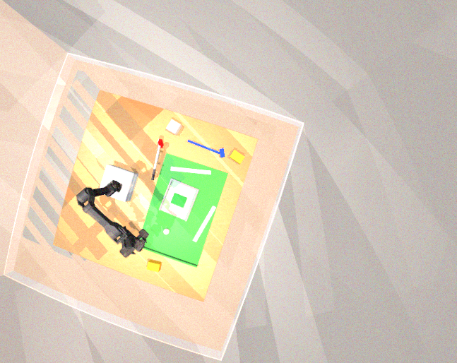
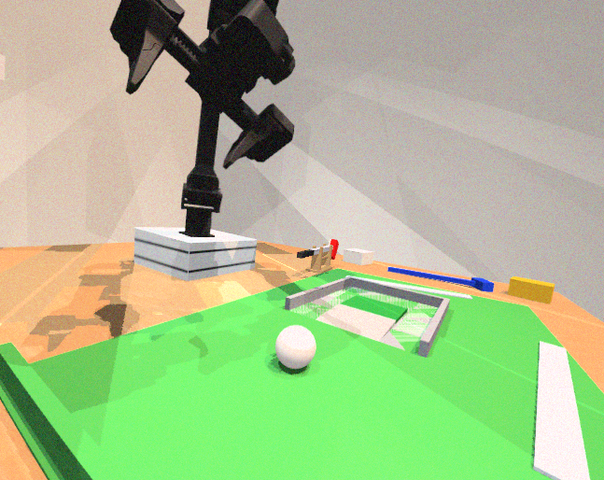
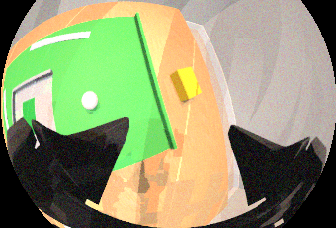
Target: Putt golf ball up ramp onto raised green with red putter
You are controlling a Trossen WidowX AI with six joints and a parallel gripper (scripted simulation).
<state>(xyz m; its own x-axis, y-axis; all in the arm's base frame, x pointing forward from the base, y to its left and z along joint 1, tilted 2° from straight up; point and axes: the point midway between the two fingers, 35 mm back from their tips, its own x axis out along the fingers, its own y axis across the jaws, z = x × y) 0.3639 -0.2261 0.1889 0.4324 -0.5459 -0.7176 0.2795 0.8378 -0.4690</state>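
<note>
The red putter (image 1: 157, 157) (image 2: 334, 248) rests on a small wooden stand (image 2: 320, 260), its red head at the far end and its black grip towards the arm's base side. The white golf ball (image 1: 166, 231) (image 2: 295, 346) (image 3: 89, 100) lies on the green mat (image 1: 217, 179) (image 2: 240, 438) (image 3: 114, 39), in front of the pale ramp (image 2: 356, 320). The raised green (image 1: 179, 200) (image 2: 377, 307) (image 3: 29, 108) is beyond the ramp, with low grey walls around it. My gripper (image 1: 136, 242) (image 2: 178, 129) (image 3: 182, 127) is open and empty, in the air near the mat's walled end, away from the putter.
A blue putter (image 1: 205, 147) (image 2: 431, 275) lies beyond the mat near a yellow block (image 1: 236, 156) (image 2: 530, 289). Another yellow block (image 1: 154, 265) (image 3: 187, 84) is outside the mat's dark wall (image 1: 169, 256) (image 3: 155, 81). A white block (image 1: 174, 126) (image 2: 358, 256) and white strips (image 1: 191, 170) (image 1: 203, 224) also show.
</note>
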